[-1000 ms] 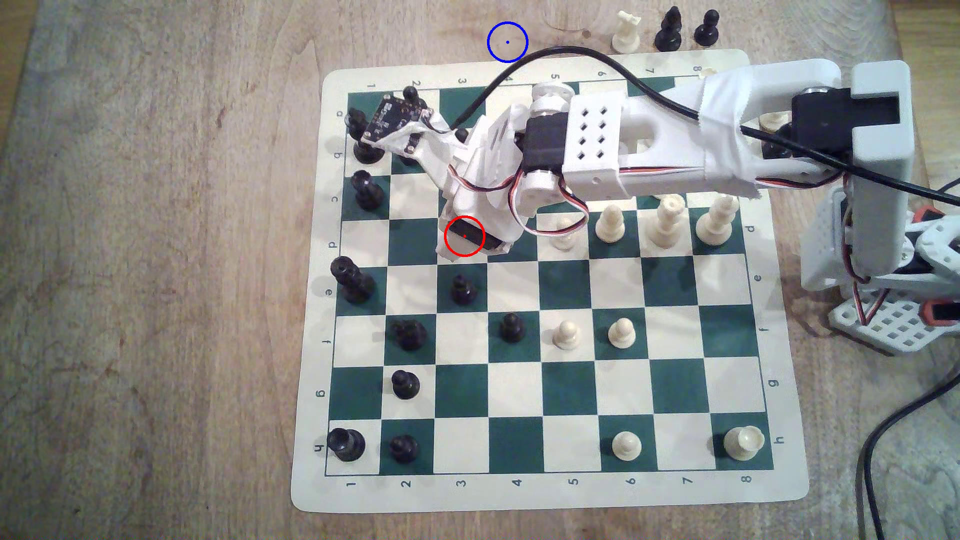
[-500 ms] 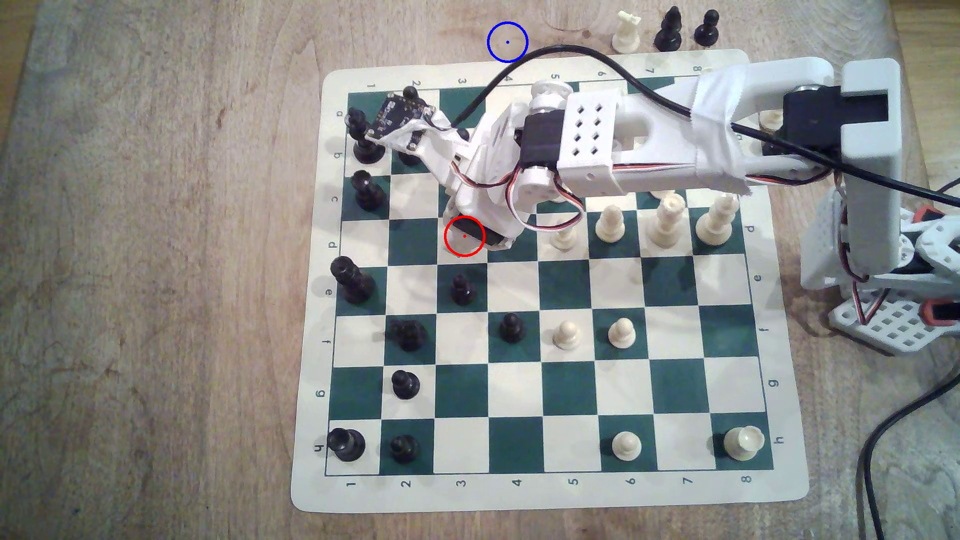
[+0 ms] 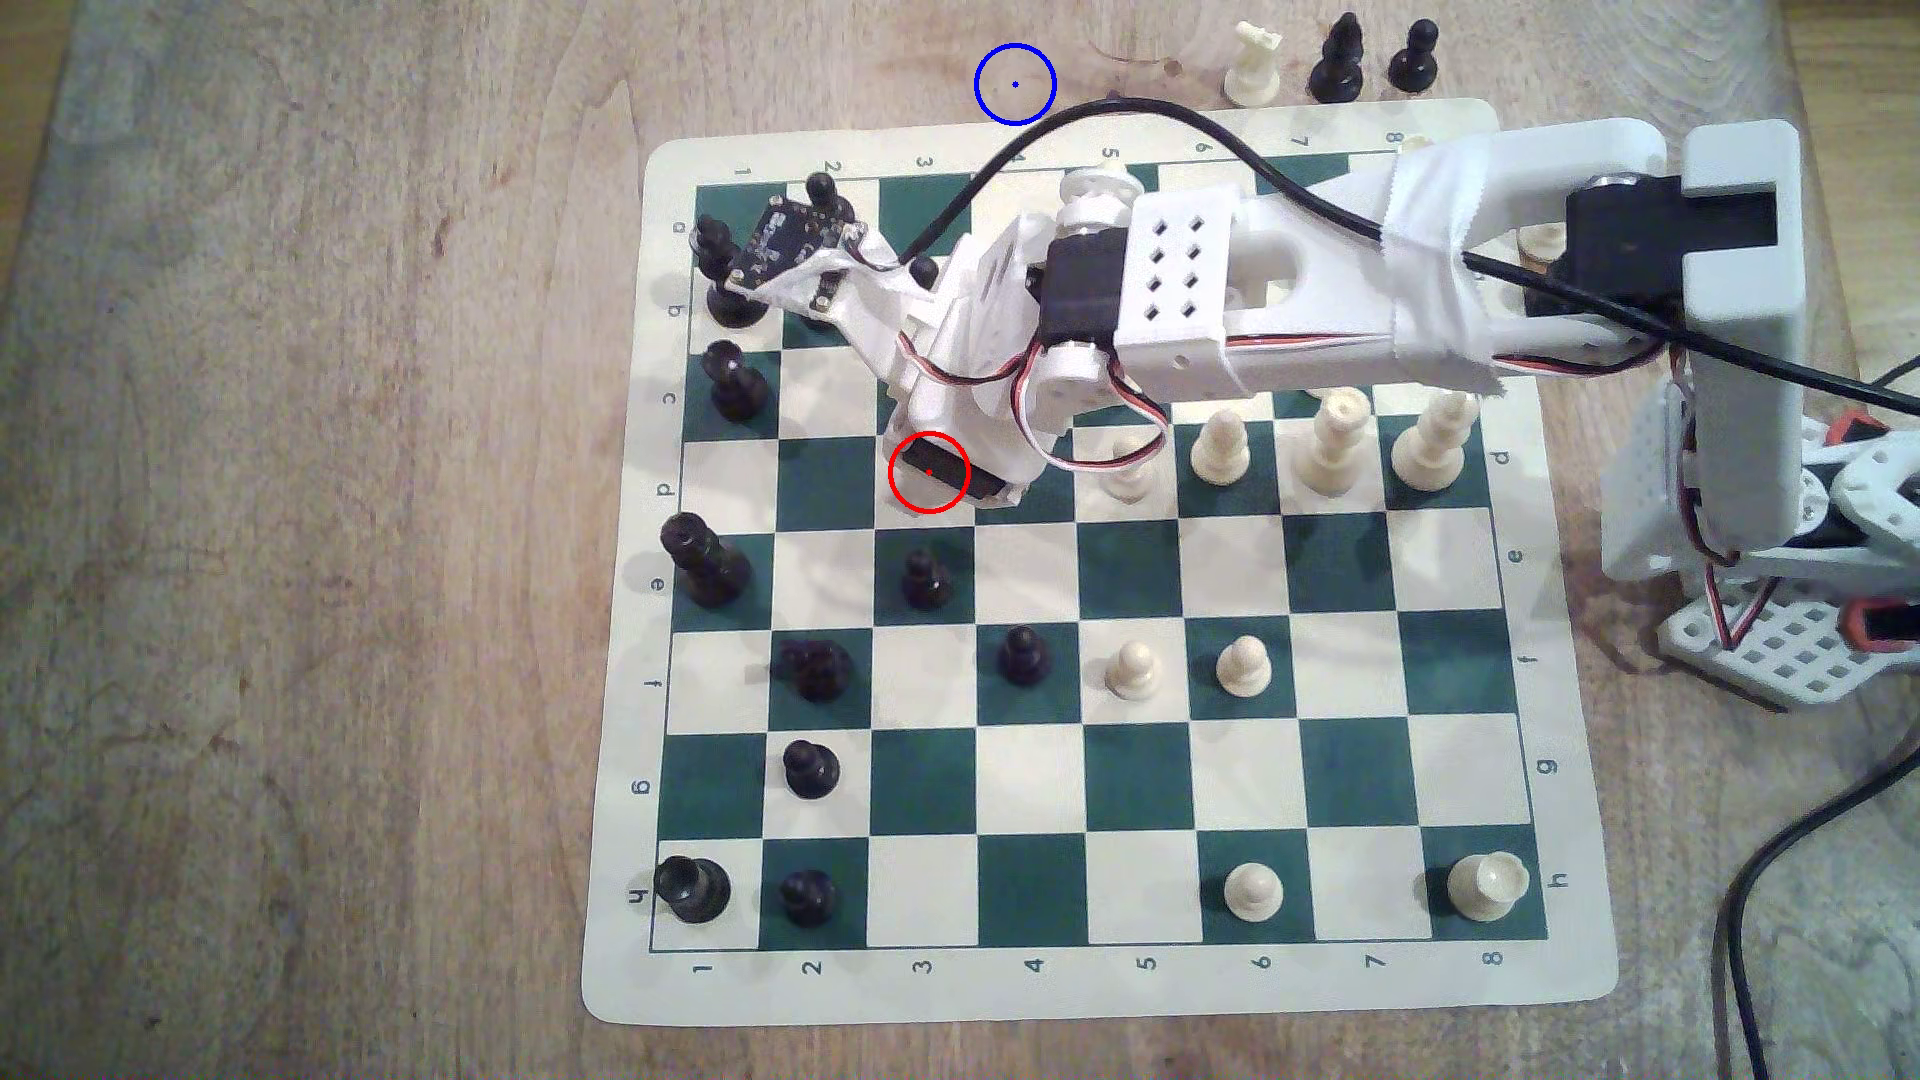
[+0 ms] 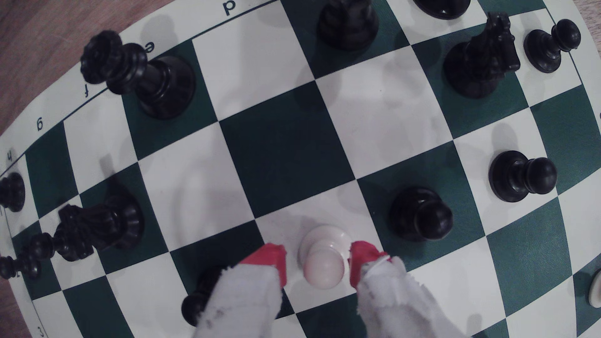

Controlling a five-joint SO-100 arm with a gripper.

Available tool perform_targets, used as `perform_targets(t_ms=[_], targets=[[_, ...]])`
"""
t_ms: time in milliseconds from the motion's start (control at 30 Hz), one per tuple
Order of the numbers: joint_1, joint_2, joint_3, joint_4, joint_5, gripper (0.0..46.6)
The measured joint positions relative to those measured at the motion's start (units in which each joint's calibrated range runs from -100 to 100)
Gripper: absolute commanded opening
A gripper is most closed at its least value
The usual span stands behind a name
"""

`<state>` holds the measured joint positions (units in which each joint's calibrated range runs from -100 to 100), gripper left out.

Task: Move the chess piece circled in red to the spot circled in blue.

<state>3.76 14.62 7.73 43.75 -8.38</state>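
The gripper (image 4: 318,263) stands narrowly open astride the white pawn (image 4: 323,256); closing off-centre could tip it toward the black pawn (image 4: 419,216).

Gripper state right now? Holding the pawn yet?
Gripper: open, red fingertips either side of the cream pawn with small gaps showing; not holding it yet. Pawn stands on its white square.
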Motion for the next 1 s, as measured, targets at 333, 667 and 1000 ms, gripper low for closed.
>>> perform_targets(t_ms=[333,667,1000], targets=[[0.0,0.0,0.0,0.0,0.0,0.3],[-0.1,-0.4,0.0,0.0,0.0,0.3],[0.6,-10.2,-3.3,6.4,0.0,0.3]])
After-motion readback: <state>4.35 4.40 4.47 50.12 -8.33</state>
